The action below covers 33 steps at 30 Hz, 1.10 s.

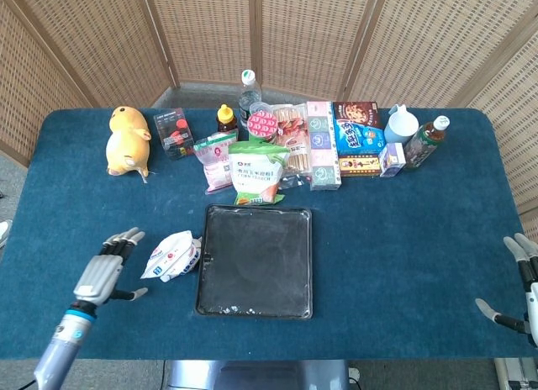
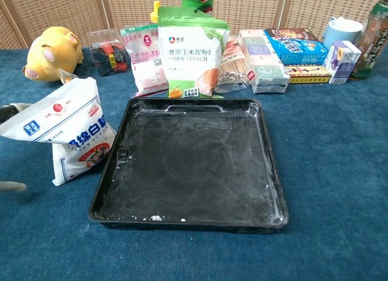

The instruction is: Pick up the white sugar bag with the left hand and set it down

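Note:
The white sugar bag (image 1: 173,256) (image 2: 68,129) stands on the blue table just left of the black tray (image 1: 255,260) (image 2: 191,161). My left hand (image 1: 107,268) hovers a short way left of the bag, fingers spread and holding nothing; in the chest view only fingertips (image 2: 12,185) show at the left edge. At the table's right edge my right hand (image 1: 521,287) stays open, far from the bag.
A row of groceries lines the back: corn starch pouch (image 1: 257,172) (image 2: 190,51), pink bag (image 1: 215,159), snack boxes (image 1: 324,144), bottles (image 1: 424,141). A yellow plush toy (image 1: 127,141) (image 2: 51,52) lies at the back left.

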Motion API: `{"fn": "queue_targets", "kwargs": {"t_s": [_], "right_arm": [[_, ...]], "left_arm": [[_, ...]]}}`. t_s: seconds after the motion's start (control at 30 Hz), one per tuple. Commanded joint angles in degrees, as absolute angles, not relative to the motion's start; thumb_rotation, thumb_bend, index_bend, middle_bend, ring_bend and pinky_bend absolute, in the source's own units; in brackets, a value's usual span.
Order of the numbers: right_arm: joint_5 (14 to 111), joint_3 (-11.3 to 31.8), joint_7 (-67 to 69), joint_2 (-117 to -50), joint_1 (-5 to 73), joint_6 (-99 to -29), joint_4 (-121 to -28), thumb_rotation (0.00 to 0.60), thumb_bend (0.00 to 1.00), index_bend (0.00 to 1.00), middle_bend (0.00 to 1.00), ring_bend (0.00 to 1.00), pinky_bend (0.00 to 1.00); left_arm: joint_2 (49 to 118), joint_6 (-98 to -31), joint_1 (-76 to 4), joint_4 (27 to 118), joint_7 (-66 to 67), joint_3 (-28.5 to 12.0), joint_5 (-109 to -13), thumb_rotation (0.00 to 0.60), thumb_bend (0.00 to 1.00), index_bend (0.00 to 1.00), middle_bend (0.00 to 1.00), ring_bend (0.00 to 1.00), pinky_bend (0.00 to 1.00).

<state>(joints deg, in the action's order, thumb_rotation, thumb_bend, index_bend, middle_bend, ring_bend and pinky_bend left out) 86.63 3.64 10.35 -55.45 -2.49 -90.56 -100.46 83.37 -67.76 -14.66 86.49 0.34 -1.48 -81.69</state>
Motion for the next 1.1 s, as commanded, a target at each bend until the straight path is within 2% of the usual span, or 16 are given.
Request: {"fn": "queue_targets", "kwargs": {"t_s": [0.03, 0.43, 0.5, 0.57, 0.63, 0.73, 0.9, 1.1], "right_arm": [[86.6, 3.5, 10.4, -55.4, -2.4, -90.3, -100.5, 0.600, 0.04, 0.00, 0.00, 0.01, 0.00], [88.5, 2.9, 12.5, -54.2, -3.0, -91.6, -101.5, 0.600, 0.04, 0.00, 0.00, 0.01, 0.00], [88.3, 3.0, 12.8, -54.1, -3.0, -91.5, -101.4, 0.600, 0.04, 0.00, 0.00, 0.01, 0.00], [88.2, 3.0, 13.3, -53.9, -3.0, -91.5, -101.4, 0.600, 0.04, 0.00, 0.00, 0.01, 0.00], [88.0, 3.1, 13.8, -53.8, -3.0, -91.5, -101.2, 0.600, 0.04, 0.00, 0.00, 0.01, 0.00], [87.8, 3.2, 14.6, -53.6, -3.0, -91.5, -101.0, 0.600, 0.04, 0.00, 0.00, 0.01, 0.00], [87.8, 3.3, 15.5, -53.4, -2.9, -91.4, -100.6, 0.600, 0.04, 0.00, 0.00, 0.01, 0.00], [88.0, 3.2, 15.4, -53.5, -2.9, -91.5, -100.6, 0.600, 0.04, 0.00, 0.00, 0.01, 0.00]], "left_arm": [[87.6, -67.7, -15.7, 84.4, 1.5, -3.1, -80.0, 0.599, 0.00, 0.00, 0.00, 0.00, 0.01], [94.7, -65.5, -18.5, 83.8, 3.4, -5.6, -76.9, 0.600, 0.00, 0.00, 0.00, 0.00, 0.01], [95.5, -65.1, -19.1, 83.6, 3.7, -6.0, -76.7, 0.600, 0.03, 0.03, 0.00, 0.00, 0.08], [96.2, -65.1, -19.5, 83.2, 3.8, -6.3, -76.4, 0.600, 0.13, 0.15, 0.06, 0.06, 0.20], [97.1, -65.8, -19.6, 82.6, 3.6, -6.8, -76.3, 0.600, 0.24, 0.38, 0.27, 0.26, 0.38], [99.1, -69.0, -18.9, 80.5, 3.0, -7.3, -77.1, 0.600, 0.30, 0.56, 0.50, 0.47, 0.55], [101.8, -72.4, -18.3, 76.5, 0.4, -7.7, -78.3, 0.600, 0.38, 0.72, 0.66, 0.63, 0.65], [102.5, -75.4, -17.9, 73.9, -3.5, -7.9, -80.5, 0.600, 0.40, 0.76, 0.69, 0.66, 0.66]]}}
